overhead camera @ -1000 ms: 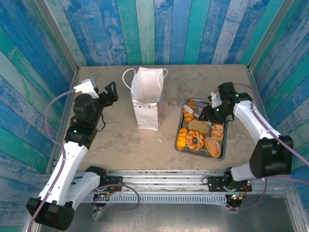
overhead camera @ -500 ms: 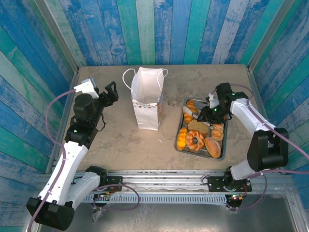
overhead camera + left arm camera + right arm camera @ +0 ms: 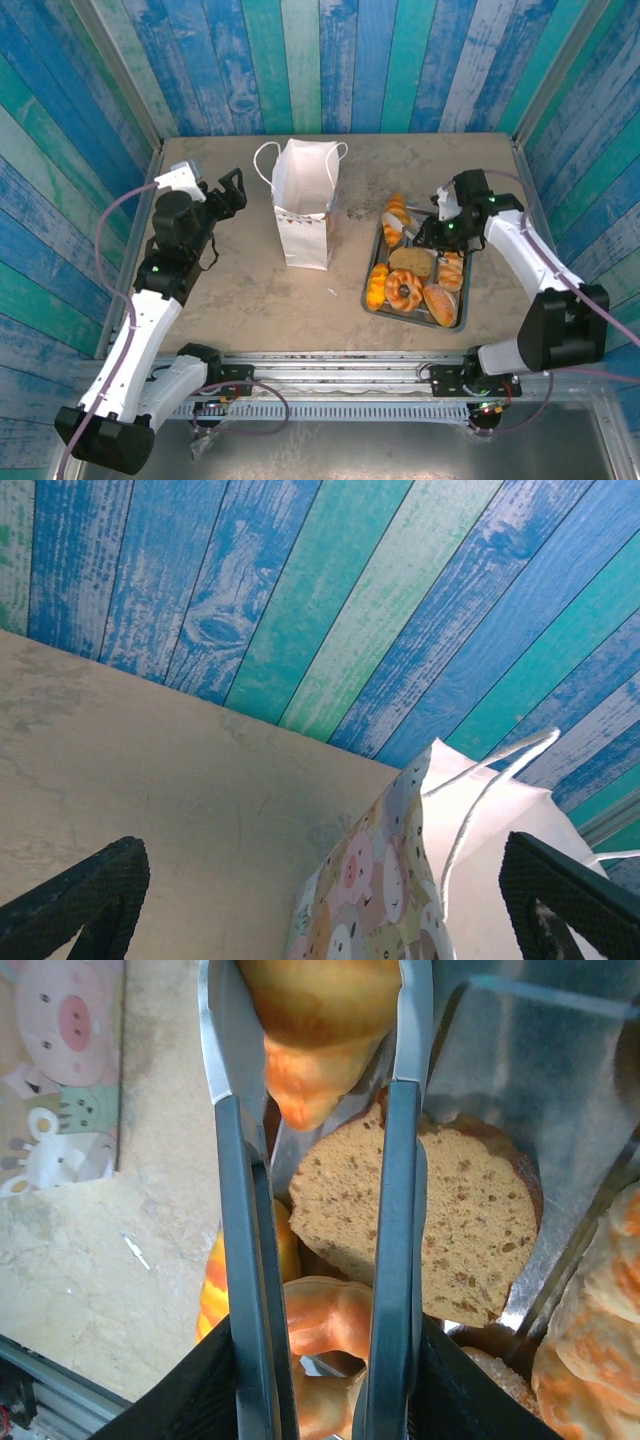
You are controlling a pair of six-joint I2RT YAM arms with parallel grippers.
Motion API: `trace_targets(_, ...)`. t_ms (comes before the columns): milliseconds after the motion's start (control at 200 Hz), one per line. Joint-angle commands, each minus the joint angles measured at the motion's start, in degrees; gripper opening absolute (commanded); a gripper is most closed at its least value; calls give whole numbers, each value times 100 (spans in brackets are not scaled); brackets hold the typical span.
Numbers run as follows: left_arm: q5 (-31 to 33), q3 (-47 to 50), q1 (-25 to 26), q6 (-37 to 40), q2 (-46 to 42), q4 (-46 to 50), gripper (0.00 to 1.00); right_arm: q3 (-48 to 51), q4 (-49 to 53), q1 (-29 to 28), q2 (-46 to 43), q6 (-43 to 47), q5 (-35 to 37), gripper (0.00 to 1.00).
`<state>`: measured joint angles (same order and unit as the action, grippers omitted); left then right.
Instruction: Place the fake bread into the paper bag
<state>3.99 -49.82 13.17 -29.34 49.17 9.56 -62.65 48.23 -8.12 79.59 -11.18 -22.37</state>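
Left gripper: fingers spread wide, holding nothing, idle above the table.
Paper bag: upright, mouth open, just to the right of the left gripper and ahead of it. It is well to the left of the right gripper, beyond the tong tips. I cannot see inside it from where I stand.
Croissant: pinched between the tong tips, straight ahead of the right gripper and still at the tray's far-left corner. It is not yet at the bag.
Metal tongs: both arms are drawn in on the croissant.
Tray: below and ahead of the right gripper. It holds the brown slice, a ring doughnut and several buns and pastries.
Right gripper: clamped on the tongs' handles, squeezing them narrow.
Progress, judged: early. One piece is gripped and its carry to the bag is not made. At least five pieces are left on the tray.
Change, left side: none; the left gripper and the bag stand as a second ago.
Change, right side: the tongs have closed from a looser spread. The croissant, which lay at the tray's corner, is now pinched in their grip.
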Motion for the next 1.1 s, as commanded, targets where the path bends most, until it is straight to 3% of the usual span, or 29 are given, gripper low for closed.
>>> trace_targets(0,-487,-189,-29,-287,49,-111,95,-51,-133,12,-382,-44,86,37)
trace_targets(150,-994,-264,-25,-627,251,-208,100,-291,-138,3,-870,-82,191,37)
trace_targets(531,-1970,-249,-25,-941,945,-357,92,-1445,-134,-382,-1695,-94,562,36)
trace_targets(826,-2538,-214,-25,-1204,1479,-684,74,-2406,-520,-1350,-1701,12,1158,36)
trace_targets(1092,-2477,-58,17,-1451,1539,-974,57,-3318,-738,-2848,-1079,393,1801,36)
